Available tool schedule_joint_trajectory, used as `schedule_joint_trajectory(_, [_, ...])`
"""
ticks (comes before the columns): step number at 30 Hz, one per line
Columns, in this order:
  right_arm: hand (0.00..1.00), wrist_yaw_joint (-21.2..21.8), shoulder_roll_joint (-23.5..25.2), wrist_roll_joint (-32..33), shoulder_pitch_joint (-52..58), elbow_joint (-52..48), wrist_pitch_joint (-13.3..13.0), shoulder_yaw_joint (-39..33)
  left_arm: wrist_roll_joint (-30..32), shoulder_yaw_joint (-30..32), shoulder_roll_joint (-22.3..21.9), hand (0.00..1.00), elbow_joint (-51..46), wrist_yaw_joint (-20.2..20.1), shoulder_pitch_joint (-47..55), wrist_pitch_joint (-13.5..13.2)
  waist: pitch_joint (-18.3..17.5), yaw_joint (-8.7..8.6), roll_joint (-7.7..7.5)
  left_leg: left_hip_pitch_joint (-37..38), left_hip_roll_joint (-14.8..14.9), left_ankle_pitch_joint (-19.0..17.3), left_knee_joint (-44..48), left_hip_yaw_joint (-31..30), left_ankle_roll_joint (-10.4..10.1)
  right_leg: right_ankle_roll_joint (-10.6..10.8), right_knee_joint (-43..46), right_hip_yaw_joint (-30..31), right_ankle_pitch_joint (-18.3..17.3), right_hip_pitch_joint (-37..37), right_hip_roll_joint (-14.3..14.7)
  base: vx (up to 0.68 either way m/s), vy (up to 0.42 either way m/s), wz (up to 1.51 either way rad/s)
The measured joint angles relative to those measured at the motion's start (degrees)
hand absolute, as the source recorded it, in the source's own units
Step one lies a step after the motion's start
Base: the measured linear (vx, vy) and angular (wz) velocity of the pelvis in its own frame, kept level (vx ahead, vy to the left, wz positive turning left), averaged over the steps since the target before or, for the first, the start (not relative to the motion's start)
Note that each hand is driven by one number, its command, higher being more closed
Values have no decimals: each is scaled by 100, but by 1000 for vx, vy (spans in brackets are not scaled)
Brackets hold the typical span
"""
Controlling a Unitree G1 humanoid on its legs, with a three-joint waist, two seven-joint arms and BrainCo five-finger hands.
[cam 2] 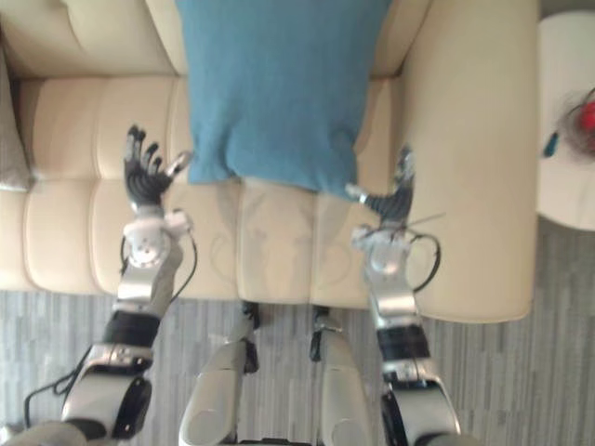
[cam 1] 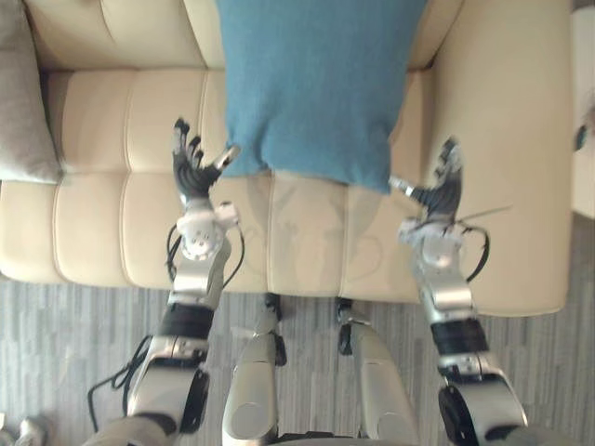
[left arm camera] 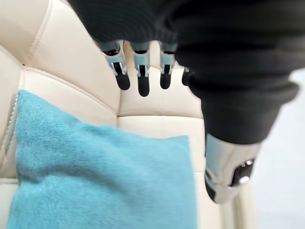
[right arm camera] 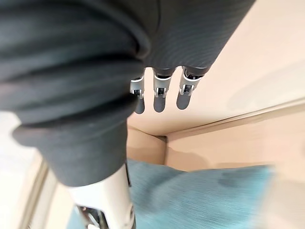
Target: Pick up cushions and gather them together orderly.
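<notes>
A blue cushion (cam 1: 316, 84) leans against the backrest of the cream sofa (cam 1: 121, 214), its lower edge resting on the seat. My left hand (cam 1: 193, 167) is open just beside the cushion's lower left corner, thumb almost at the fabric. My right hand (cam 1: 440, 190) is open just off the lower right corner, holding nothing. In the left wrist view the blue cushion (left arm camera: 105, 181) lies past my straight fingers (left arm camera: 140, 78). The right wrist view shows the blue cushion (right arm camera: 200, 195) beyond the thumb. A grey cushion (cam 1: 23, 102) rests at the sofa's left end.
The sofa's wide right armrest (cam 1: 502, 158) lies close beside my right hand. A white side table (cam 2: 567, 130) with a red object on it stands right of the sofa. Grey plank floor (cam 1: 65, 344) runs in front of the seat.
</notes>
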Motion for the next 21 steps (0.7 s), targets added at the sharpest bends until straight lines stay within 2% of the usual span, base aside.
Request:
schedule_joint_trajectory(4, [0,624,319,-155,1205,138,-29,-37,316,-79,-222,0,246,-620,1310,40,-586,-37,-65,537,11,-228,-52,115,-14,36,-388,81,-14,646,39,130,19,-14])
schedule_joint_trajectory(7, [0,958,622,-395,1752,1206,-50,-275,688,23,-451,0,1248,-996,1924,131,-1168,-44,-49,1031,0,-301,-186,196,-65,59,-749,132,23,1206,56,160,34,-10])
schedule_joint_trajectory(10, [0,1101,705,-548,1915,2005,-41,-488,939,156,-544,0,2036,-1175,2103,199,-1361,-62,-29,1341,-16,-316,-290,205,-76,96,-975,124,55,1580,61,122,22,0])
schedule_joint_trajectory(16, [0,1222,855,-574,2143,3588,-6,-1066,1368,914,-813,0,3536,-1257,2458,321,-1664,-82,19,1917,-58,-317,-599,271,-77,148,-1435,158,176,2173,73,47,21,-3])
schedule_joint_trajectory(21, [0,1215,905,-501,2326,4124,80,-1519,1458,1241,-891,0,4047,-1277,2690,438,-1893,-81,80,2141,-92,-312,-808,373,-79,223,-1600,260,213,2342,77,18,18,-10])
